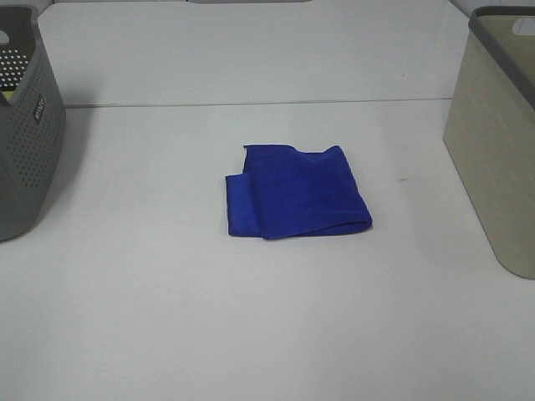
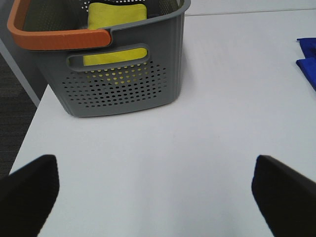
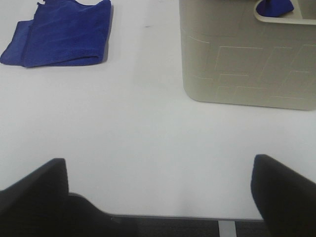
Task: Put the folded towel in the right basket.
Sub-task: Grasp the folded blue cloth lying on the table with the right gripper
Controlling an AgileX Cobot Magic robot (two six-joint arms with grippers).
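A folded blue towel [image 1: 294,193] lies flat on the white table [image 1: 251,317] at its middle. It also shows in the right wrist view [image 3: 61,33], and its edge shows in the left wrist view [image 2: 308,55]. The beige right basket [image 1: 495,142] stands at the right edge; in the right wrist view [image 3: 247,64] something blue shows through its handle hole. My left gripper [image 2: 155,195] is open and empty above the table near the left basket. My right gripper [image 3: 160,197] is open and empty above the table's front edge, apart from the towel. Neither gripper shows in the high view.
A grey perforated basket [image 1: 25,134] stands at the left edge; in the left wrist view [image 2: 123,74] it has an orange handle [image 2: 54,37] and a yellow cloth [image 2: 117,15] inside. A seam [image 1: 251,104] crosses the table behind the towel.
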